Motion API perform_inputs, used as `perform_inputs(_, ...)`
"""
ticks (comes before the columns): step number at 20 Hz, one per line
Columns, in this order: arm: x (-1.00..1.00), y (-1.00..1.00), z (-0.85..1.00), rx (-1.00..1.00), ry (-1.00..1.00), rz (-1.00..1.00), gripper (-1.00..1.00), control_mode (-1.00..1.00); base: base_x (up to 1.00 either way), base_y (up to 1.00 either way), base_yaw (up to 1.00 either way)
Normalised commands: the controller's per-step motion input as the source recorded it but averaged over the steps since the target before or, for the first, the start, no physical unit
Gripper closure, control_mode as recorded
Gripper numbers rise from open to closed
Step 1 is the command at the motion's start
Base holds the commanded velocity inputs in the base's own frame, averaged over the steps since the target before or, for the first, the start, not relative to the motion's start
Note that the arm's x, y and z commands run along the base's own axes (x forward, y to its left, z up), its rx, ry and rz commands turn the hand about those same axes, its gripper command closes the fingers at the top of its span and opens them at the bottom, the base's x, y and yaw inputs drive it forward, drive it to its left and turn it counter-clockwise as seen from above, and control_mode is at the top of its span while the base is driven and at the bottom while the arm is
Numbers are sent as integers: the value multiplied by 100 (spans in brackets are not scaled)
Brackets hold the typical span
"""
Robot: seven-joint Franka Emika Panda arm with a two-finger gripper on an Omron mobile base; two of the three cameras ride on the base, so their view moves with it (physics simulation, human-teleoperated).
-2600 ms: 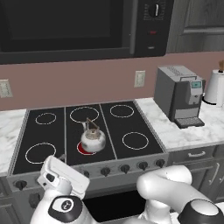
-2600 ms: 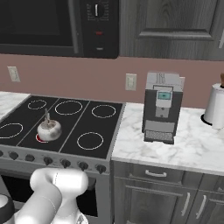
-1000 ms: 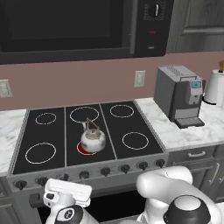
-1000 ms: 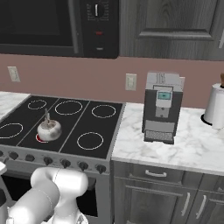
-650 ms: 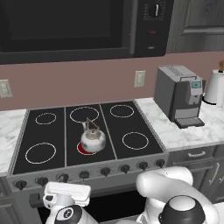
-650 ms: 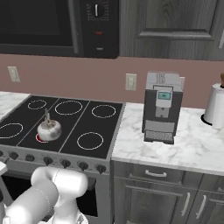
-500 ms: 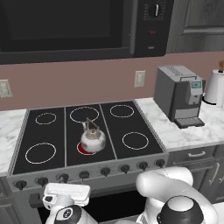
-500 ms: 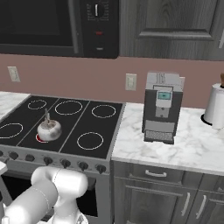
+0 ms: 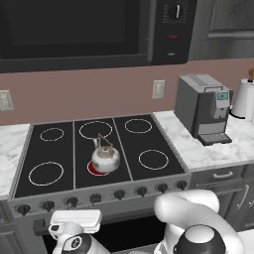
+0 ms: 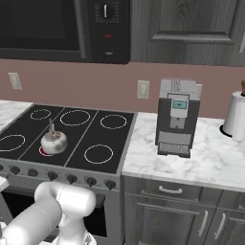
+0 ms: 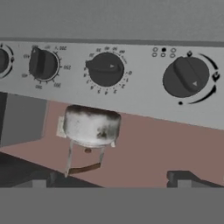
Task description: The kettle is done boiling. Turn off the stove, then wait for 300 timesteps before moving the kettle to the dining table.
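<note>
The stove [image 9: 149,144] carries the kettle [image 9: 105,158] on its red-glowing front middle burner; the marble counter [image 9: 218,149] beside it holds a grey coffee machine [image 9: 202,109] and 1 white paper towel roll [image 9: 245,99].

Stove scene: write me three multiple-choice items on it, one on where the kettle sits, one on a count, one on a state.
1. Where does the kettle sit on the stove?
A. On the front burner of the middle column
B. On the back right burner
C. On the marble counter beside the coffee machine

2. How many white burner rings can be counted on the cooktop besides the one under the kettle?
A. Three
B. Five
C. Eight

3. What state is the burner under the kettle in?
A. Dark like the others
B. Glowing red
C. Covered by a pan

Answers:
1 A: in the left base view it stands front and centre on the black glass.
2 B: five open white rings show around it.
3 B: a red patch shows at the kettle's base in both base views.
</note>
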Motion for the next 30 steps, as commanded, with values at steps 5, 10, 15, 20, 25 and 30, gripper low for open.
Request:
perform_inputs(5,14,0,-11,-6,1,0,-100,-100,0,0,0)
perform_inputs(10,19,2,-3,-7,2,0,-100,-100,0,0,0)
perform_inputs(15,15,5,-11,-7,4,0,-100,-100,0,0,0)
perform_inputs(20,7,7,-17,-7,5,0,-100,-100,0,0,0)
perform_inputs(25,2,11,-16,-6,4,0,-100,-100,0,0,0)
perform_inputs(30,3,8,-13,-5,4,0,-100,-100,0,0,0)
